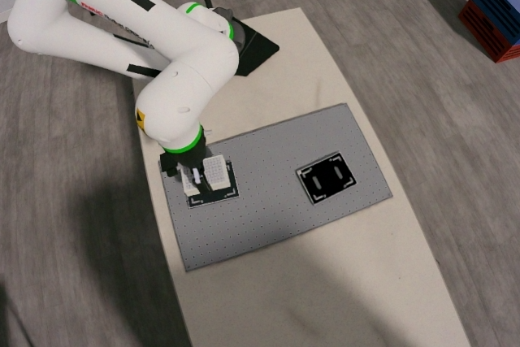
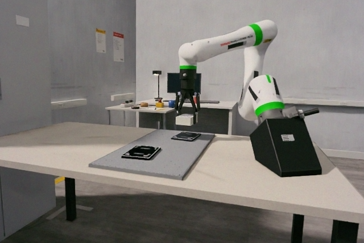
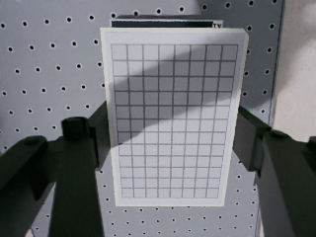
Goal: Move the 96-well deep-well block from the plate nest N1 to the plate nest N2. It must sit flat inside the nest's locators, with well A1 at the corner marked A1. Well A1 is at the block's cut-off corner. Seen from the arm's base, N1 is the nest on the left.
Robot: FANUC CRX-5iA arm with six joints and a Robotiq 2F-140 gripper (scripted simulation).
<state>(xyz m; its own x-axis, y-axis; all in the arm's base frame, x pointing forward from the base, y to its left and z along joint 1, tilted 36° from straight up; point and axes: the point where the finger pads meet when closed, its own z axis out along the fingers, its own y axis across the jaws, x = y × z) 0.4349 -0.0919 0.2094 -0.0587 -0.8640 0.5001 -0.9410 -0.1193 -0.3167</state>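
My gripper (image 1: 197, 179) is shut on the white 96-well deep-well block (image 1: 210, 177) and holds it across its long sides. In the side view the block (image 2: 184, 119) hangs level a little above the far nest N2 (image 2: 185, 136), not touching it. In the wrist view the block (image 3: 173, 116) fills the middle between my two black fingers. It hides most of nest N2; only a black strip of the nest (image 3: 165, 23) with a corner mark shows past the block's far edge. Nest N1 (image 1: 325, 177) is empty; it also shows in the side view (image 2: 141, 152).
Both nests sit on a grey perforated plate (image 1: 273, 184) on the beige table. The arm's black base pedestal (image 2: 285, 144) stands at the table's right end. A red and blue crate (image 1: 496, 15) stands on the floor, far off.
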